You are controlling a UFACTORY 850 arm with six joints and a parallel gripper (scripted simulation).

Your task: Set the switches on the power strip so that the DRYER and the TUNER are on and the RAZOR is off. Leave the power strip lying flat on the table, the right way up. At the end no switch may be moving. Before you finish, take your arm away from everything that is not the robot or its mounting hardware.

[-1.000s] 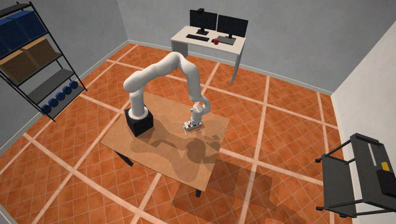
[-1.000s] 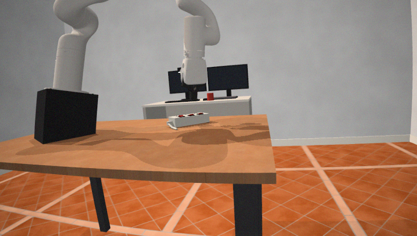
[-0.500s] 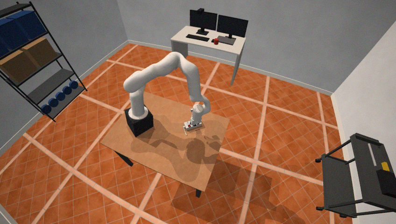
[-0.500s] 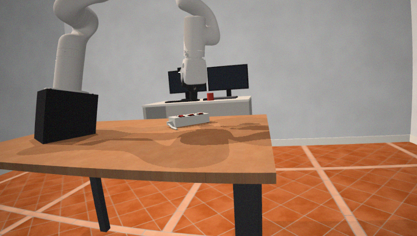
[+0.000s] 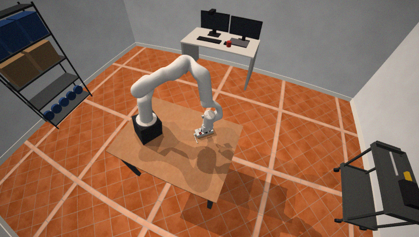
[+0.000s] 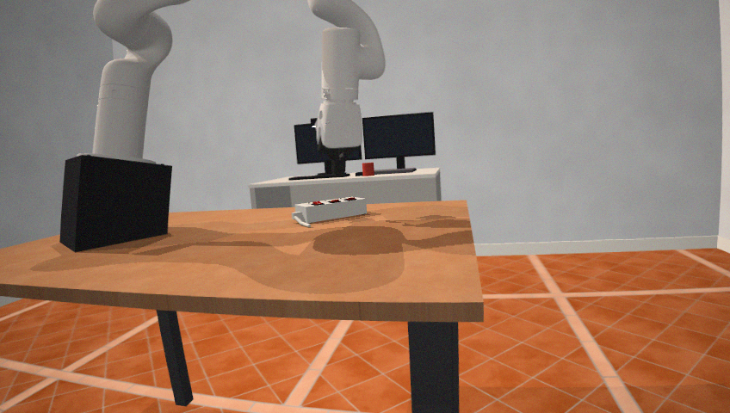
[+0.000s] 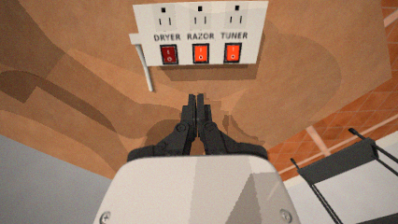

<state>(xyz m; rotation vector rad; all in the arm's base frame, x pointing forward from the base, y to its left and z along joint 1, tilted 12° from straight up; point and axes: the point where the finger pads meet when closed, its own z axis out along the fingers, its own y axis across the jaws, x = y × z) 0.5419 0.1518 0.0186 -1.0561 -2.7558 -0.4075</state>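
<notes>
A white power strip (image 7: 200, 34) lies flat on the wooden table, right way up; it also shows in the top view (image 5: 203, 134) and the exterior view (image 6: 330, 208). It has three rocker switches. The DRYER switch (image 7: 169, 54) is dark red. The RAZOR switch (image 7: 200, 53) and the TUNER switch (image 7: 233, 52) glow bright orange-red. My gripper (image 7: 196, 103) is shut and empty. It hangs above the table a little short of the strip's switch edge, roughly in line with the RAZOR switch; it also shows in the exterior view (image 6: 335, 166).
The strip's short white cord (image 7: 145, 67) sticks out at its DRYER end. My black base block (image 6: 114, 200) stands at the table's left. A grey cart (image 5: 379, 184) stands off the table to the right. A desk with monitors (image 5: 220, 44) is behind.
</notes>
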